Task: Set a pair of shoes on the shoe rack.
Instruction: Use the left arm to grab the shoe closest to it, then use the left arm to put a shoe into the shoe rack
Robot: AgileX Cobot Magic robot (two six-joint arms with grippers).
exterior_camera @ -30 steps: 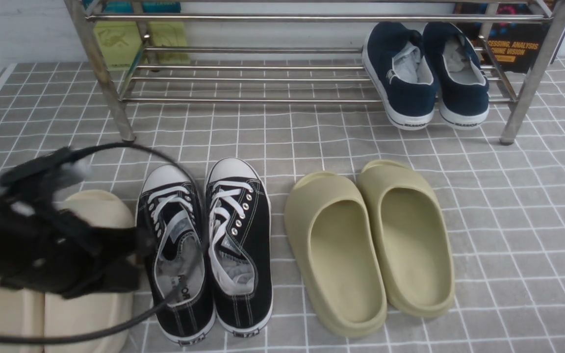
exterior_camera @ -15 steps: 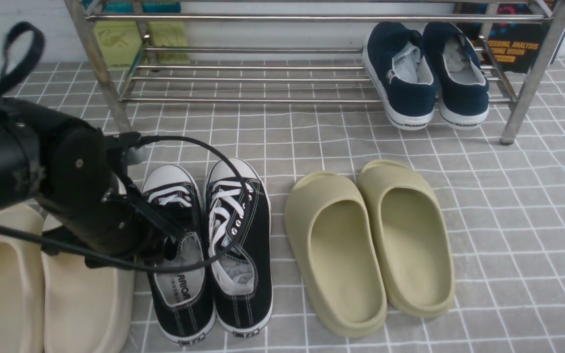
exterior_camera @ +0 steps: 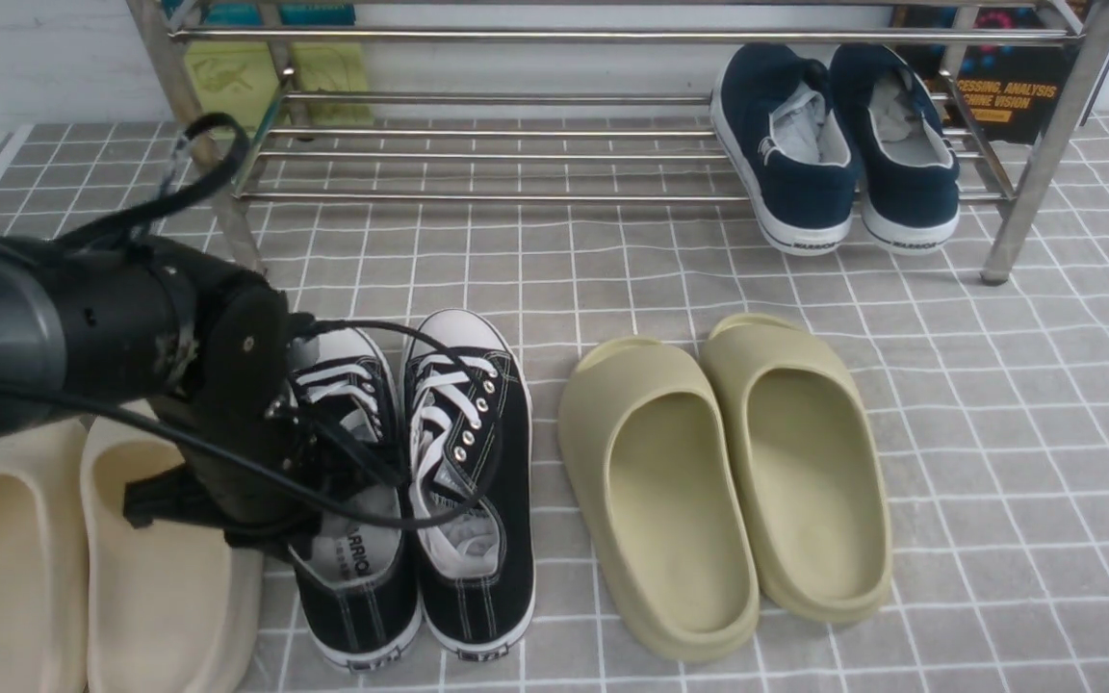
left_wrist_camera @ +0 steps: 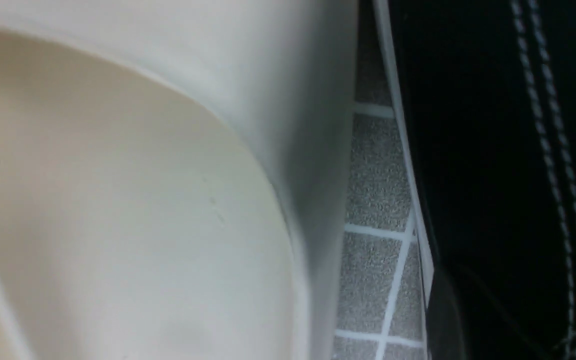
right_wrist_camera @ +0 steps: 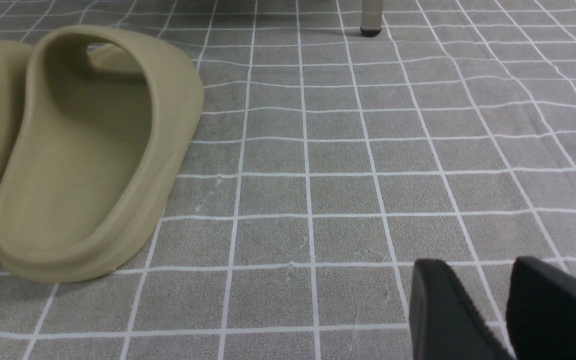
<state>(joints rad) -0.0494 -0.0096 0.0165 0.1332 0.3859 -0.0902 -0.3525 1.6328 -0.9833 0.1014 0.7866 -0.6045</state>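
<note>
The two black canvas sneakers stand side by side on the tiled mat, the left one [exterior_camera: 362,568] and the right one [exterior_camera: 470,452]. The silver shoe rack [exterior_camera: 516,196] stands behind them. My left arm [exterior_camera: 218,385] hangs over the left sneaker's outer side, and its body hides the gripper. In the left wrist view a dark finger [left_wrist_camera: 448,310] lies against that sneaker's black side [left_wrist_camera: 478,150]; the jaws' opening is not visible. My right gripper [right_wrist_camera: 485,265] is out of the front view; it hovers low over bare mat, fingers partly open and empty.
Two beige slippers [exterior_camera: 160,597] lie just left of the sneakers, touching my left arm's space [left_wrist_camera: 118,200]. Two olive slippers [exterior_camera: 670,500] lie to their right [right_wrist_camera: 83,165]. Navy slip-ons [exterior_camera: 834,144] sit on the rack's right end. A rack leg [right_wrist_camera: 370,20] stands ahead of my right gripper.
My left arm has swung in from the left edge, turned downward and moved right over the left sneaker. The shoes have not moved.
</note>
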